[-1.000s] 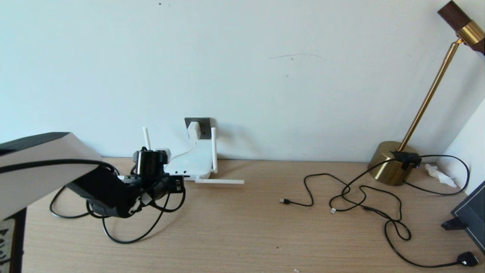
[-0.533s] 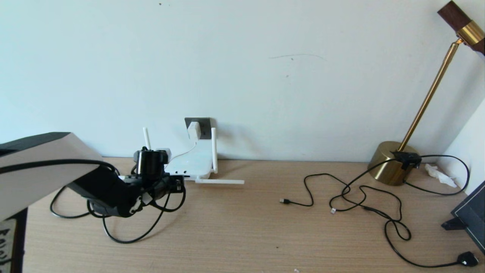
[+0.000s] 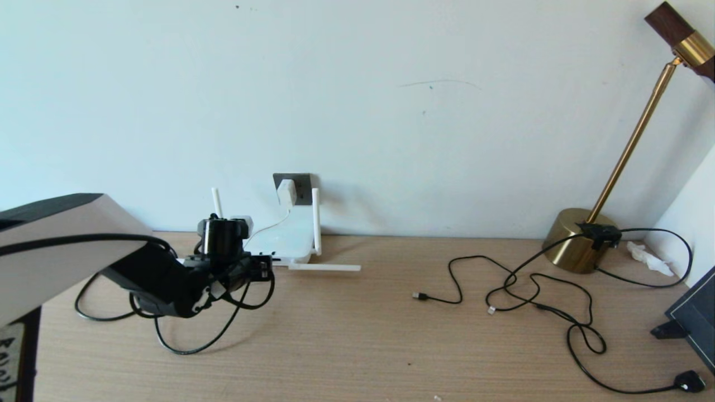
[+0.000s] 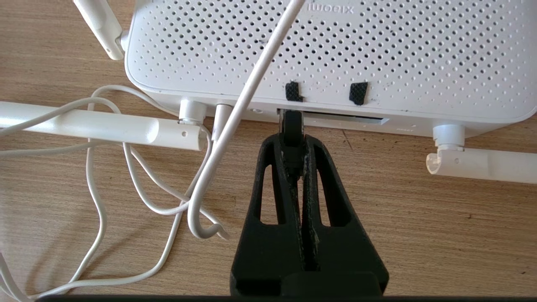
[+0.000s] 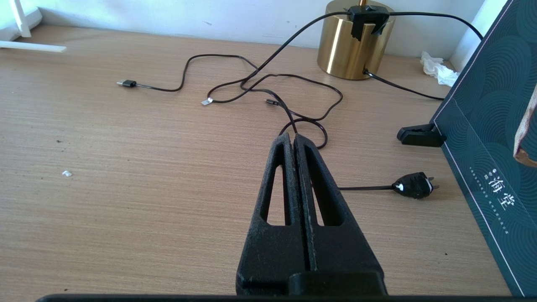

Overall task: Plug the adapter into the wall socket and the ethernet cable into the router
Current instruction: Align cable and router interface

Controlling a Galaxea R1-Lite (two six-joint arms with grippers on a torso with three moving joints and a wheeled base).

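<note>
At the router (image 4: pixel 327 54) port, left end effector (image 4: pixel 293 161) clamps ethernet cable (image 4: pixel 290 126).

The wooden counter (image 3: pixel 357 335) carries the router (image 3: pixel 285 243) at 10 o'clock and the lamp base (image 3: pixel 575 240) at 2 o'clock.

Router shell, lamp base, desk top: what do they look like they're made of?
Router: matte white moulded plastic, going by the grid of vent holes. Lamp base: polished brass-coloured metal; it mirrors the room, though it may be only plated. Desk top: light wood-grain surface, probably laminate or veneer.
</note>
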